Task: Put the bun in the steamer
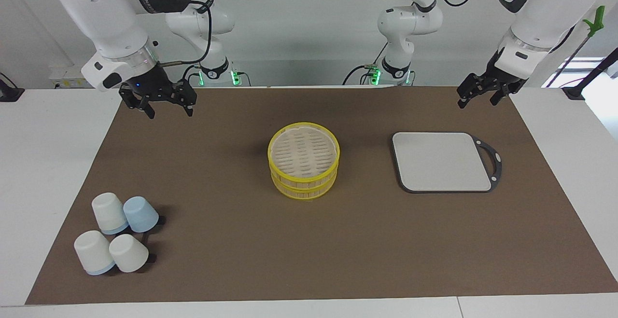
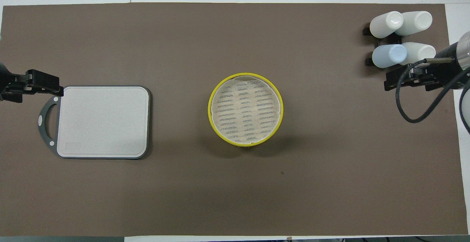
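The steamer [image 1: 303,160] stands in the middle of the brown mat, its two yellow-rimmed tiers stacked. The top tier's slatted floor is bare in the overhead view [image 2: 245,108]. No bun shows in either view. My left gripper [image 1: 479,100] is open and empty, raised over the mat by the grey board's handle, and it also shows in the overhead view [image 2: 55,86]. My right gripper [image 1: 169,110] is open and empty, raised over the mat at the right arm's end, and in the overhead view [image 2: 396,82] it sits beside the cups.
A flat grey board [image 1: 442,161] with a black handle lies bare toward the left arm's end, as the overhead view [image 2: 104,121] also shows. Several upturned white and pale blue cups [image 1: 118,233] cluster at the right arm's end, farther from the robots [image 2: 400,38].
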